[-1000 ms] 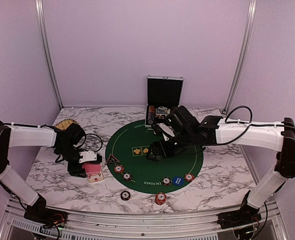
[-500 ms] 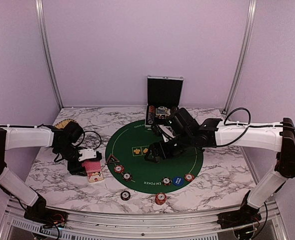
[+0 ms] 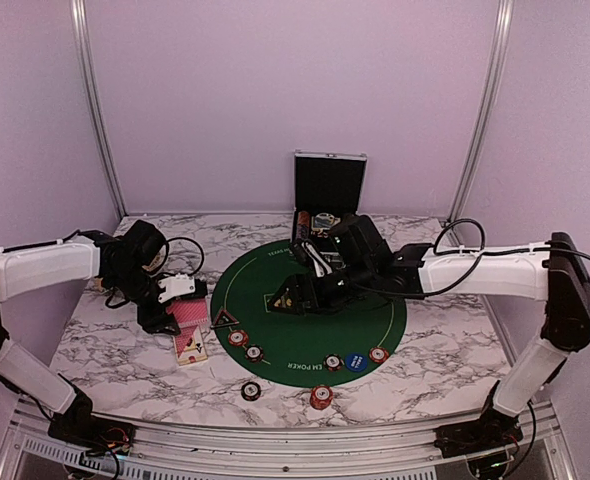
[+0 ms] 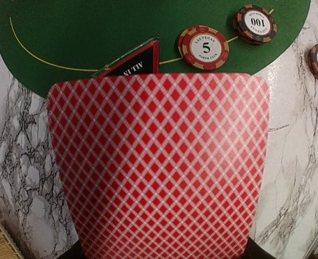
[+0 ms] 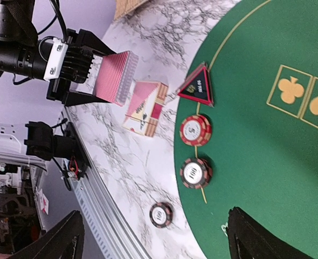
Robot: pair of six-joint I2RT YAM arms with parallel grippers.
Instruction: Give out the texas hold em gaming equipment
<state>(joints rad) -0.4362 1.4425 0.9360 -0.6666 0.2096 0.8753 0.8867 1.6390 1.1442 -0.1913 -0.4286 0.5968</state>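
- Dealing is the step in hand: the left gripper [image 3: 167,316] is pinched on a stack of cards [image 4: 159,167] and holds it above the marble table [image 3: 105,345], just left of the mat [image 3: 265,268].
- The right gripper [image 3: 298,298] hovers over the middle of the mat with its fingers spread wide and nothing between them.
- It is not near the stack, so a handover looks some way off.
- The next move probably calls for bringing the two grippers together, so the right one can take over the whole stack. That needs a square pinch on the edge, since a stack this smooth could fan out or slip.
- The cards are glossy, with rounded corners and a red-and-white diamond lattice on the back.
- Their box [image 5: 144,107] lies flat on the marble beneath the stack.
- The token [image 5: 196,86] is a dark triangle with a red rim, lying at the mat's left edge.
- Two chips [image 5: 195,129] lie on the mat's yellow line below the token. They are round, with striped edges and pale centres.
- A third chip [image 5: 160,214] sits off the mat on the marble.
- A blue disc [image 3: 355,362] lies among further chips at the mat's near edge.
- The mat is matte green felt, and the table is white stone veined with grey.
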